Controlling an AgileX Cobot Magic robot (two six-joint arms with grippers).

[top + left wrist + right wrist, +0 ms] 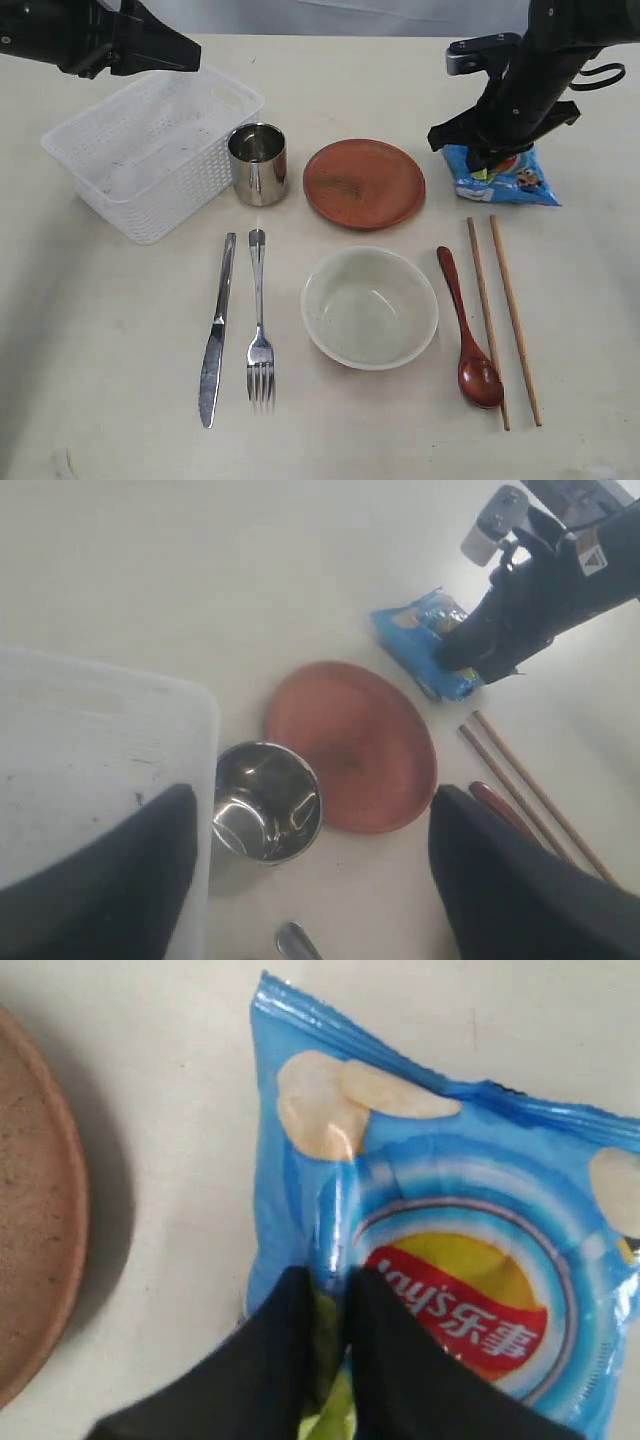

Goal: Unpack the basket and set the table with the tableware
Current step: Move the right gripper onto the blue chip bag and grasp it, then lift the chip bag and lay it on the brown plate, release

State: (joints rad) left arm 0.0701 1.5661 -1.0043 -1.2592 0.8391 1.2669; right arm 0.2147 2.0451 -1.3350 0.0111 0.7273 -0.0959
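Observation:
The white basket stands empty at the back left of the table. Beside it are the steel cup and the red-brown plate. In front lie the knife, fork, cream bowl, wooden spoon and two chopsticks. My left gripper hangs open and empty above the basket's edge and the cup. My right gripper is down on the blue snack packet at the back right, pinching a fold of it.
The blue snack packet lies just right of the plate and just beyond the far ends of the chopsticks. The right arm stands over it. The left arm reaches in from the back left corner.

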